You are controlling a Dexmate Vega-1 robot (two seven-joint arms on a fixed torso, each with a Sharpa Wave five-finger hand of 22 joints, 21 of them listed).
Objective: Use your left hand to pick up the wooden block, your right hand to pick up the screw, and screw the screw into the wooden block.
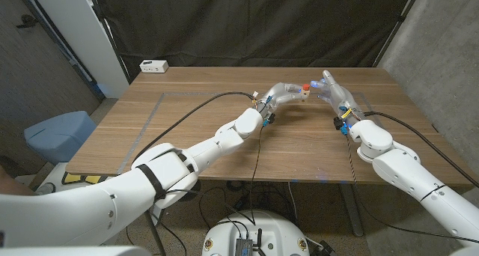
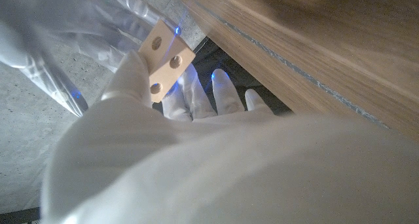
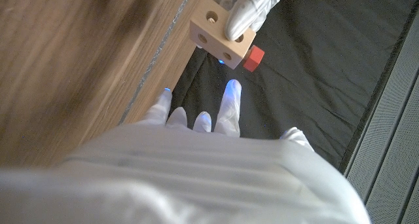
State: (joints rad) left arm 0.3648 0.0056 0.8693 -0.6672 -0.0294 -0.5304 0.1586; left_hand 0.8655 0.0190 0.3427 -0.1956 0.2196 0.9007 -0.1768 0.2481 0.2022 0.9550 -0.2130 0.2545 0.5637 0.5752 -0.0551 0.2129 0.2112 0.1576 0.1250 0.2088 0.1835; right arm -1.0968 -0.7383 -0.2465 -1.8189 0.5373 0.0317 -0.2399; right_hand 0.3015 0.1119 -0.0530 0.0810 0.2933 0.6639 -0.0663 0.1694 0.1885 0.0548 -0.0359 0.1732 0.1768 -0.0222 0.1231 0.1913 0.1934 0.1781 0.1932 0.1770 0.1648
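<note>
Block and screw joined, aloft
Left hand (image 1: 281, 93) grips wooden block (image 3: 219, 35) bearing red screw (image 3: 254, 57); right hand (image 1: 331, 89) fingers spread, empty.

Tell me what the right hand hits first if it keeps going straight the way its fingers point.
Most likely the wooden block held by the left hand, with the red screw at its side. The right hand points at it; depth is unclear, so the gap is uncertain.

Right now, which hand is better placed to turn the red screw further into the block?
Right hand: it sits at the red screw already in the block, which the left hand holds.
</note>
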